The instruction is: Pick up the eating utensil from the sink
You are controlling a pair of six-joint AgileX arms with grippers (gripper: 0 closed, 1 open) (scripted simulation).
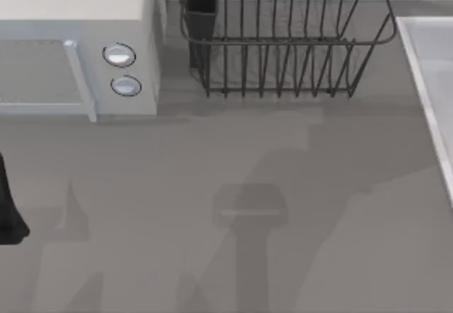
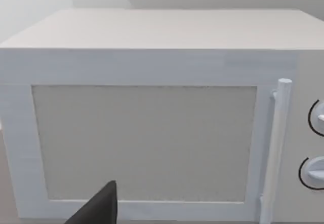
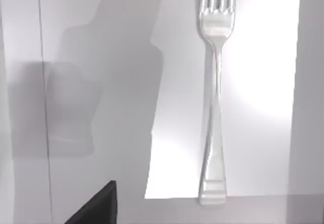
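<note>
Eating utensil: I see a silver fork (image 3: 214,97) in the right wrist view, lying flat on the pale floor of the sink (image 3: 263,57). Tines point to the upper edge of that frame, handle end sits near the lower edge. Nothing is touching it.

Sink: in the top view its raised pale rim (image 1: 425,86) runs down the right edge of the frame, at the tabletop's right side. I cannot make out the fork from this view.

Right arm: I am looking straight down over the sink through its wrist camera. A dark wedge (image 3: 98,206) shows at the lower left of that frame, part of the gripper. I cannot tell how far the jaws are open, and they hold nothing that I can see.

Left arm: a dark part of it (image 1: 8,207) sits at the far left edge of the top view, low on the left side of the tabletop. Its wrist camera faces the front of the microwave (image 2: 152,133). A dark wedge (image 2: 98,209) shows at the lower left of that frame. Jaw state here I also cannot tell.

Microwave: white box in the upper left of the top view (image 1: 78,15), two round knobs (image 1: 119,55) on its right end, a vertical bar handle (image 2: 277,148) beside the door.

Wire rack: dark dish rack (image 1: 283,37) at upper centre of the top view, between microwave and sink, with a dark cup (image 1: 201,1) at its left end.

Tabletop: grey surface (image 1: 233,185), carrying arm shadows across the centre.
</note>
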